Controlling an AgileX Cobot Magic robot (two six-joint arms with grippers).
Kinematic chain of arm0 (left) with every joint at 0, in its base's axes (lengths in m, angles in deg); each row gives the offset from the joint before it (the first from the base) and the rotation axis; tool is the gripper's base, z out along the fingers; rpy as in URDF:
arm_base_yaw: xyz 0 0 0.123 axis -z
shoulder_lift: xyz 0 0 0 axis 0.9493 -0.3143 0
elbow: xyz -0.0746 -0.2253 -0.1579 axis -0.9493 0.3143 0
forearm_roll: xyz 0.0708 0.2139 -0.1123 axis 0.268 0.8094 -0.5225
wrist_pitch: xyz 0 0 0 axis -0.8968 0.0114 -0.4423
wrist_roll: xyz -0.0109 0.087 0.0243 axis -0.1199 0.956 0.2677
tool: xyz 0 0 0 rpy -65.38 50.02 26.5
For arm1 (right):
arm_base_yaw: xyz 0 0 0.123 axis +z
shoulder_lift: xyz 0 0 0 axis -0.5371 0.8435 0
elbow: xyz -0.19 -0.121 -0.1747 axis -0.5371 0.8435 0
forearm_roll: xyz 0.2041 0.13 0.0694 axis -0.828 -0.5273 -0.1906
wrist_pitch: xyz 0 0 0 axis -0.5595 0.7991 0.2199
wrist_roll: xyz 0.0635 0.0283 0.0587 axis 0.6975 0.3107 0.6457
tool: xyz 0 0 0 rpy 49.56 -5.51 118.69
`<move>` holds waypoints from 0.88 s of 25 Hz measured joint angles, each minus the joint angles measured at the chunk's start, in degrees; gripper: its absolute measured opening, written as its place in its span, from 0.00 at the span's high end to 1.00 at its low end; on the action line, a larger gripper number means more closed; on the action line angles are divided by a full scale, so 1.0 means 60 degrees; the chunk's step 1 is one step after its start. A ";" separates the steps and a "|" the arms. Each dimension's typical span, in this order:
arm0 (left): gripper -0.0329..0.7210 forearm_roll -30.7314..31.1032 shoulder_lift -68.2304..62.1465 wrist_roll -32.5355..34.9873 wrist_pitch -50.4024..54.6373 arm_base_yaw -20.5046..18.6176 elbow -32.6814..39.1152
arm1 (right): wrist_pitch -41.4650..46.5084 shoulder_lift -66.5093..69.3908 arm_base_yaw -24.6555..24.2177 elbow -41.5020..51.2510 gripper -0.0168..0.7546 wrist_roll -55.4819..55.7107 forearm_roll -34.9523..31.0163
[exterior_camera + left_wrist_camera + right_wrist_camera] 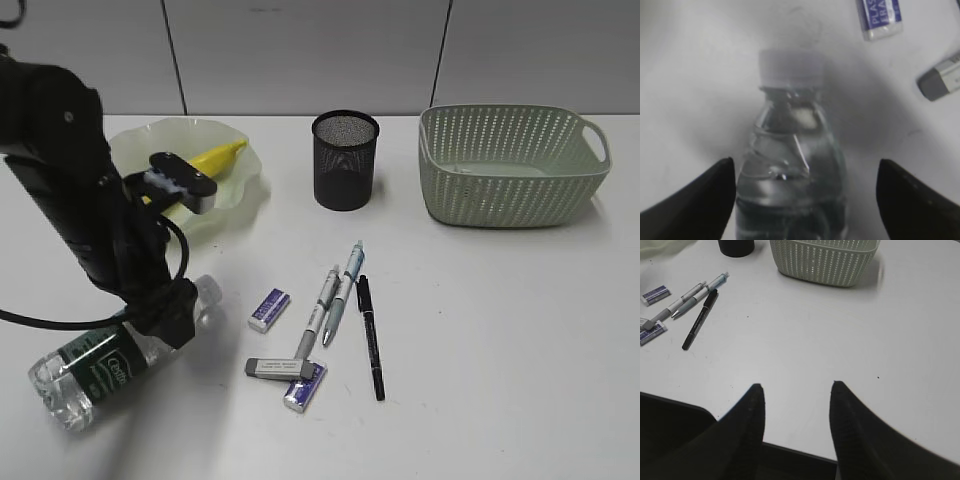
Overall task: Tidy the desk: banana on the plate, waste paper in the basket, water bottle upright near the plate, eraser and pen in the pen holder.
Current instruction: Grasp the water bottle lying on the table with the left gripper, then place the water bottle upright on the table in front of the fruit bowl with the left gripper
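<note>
A clear water bottle with a dark label and white cap lies on its side at the front left. My left gripper is open and straddles its neck and shoulder, with jaws apart on either side. A banana lies on the pale green plate. Three pens and erasers lie in the middle of the table. The black mesh pen holder stands behind them. My right gripper is open and empty over bare table. No waste paper is in view.
A pale green basket stands at the back right; it also shows in the right wrist view. A grey eraser and a blue-sleeved one lie close to the bottle's right. The black pen lies left of the right gripper.
</note>
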State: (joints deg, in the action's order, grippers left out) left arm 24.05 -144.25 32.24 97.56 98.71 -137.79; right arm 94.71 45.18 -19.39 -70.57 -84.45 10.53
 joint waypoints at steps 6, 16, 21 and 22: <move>0.33 0.1334 -0.1261 -0.1397 -0.0509 0.0633 -0.0107 | 0.0000 0.0000 0.0000 0.0000 0.53 0.0000 0.0028; 0.31 0.0839 0.1544 -0.1868 -0.1208 0.0721 0.0332 | 0.0000 0.0000 0.0000 0.0000 0.53 0.0008 0.0034; 0.32 0.0117 0.4222 -0.1890 -0.4017 0.0705 0.2657 | -0.0009 0.0000 0.0000 0.0000 0.53 0.0008 0.0094; 0.32 -0.0071 0.4549 -0.1897 -0.4736 0.0700 0.3243 | -0.0009 0.0000 0.0000 0.0000 0.53 0.0008 0.0102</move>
State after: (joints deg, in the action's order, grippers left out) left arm 23.63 -116.96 20.85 69.14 102.91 -118.33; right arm 94.66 45.18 -19.39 -70.57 -84.40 11.14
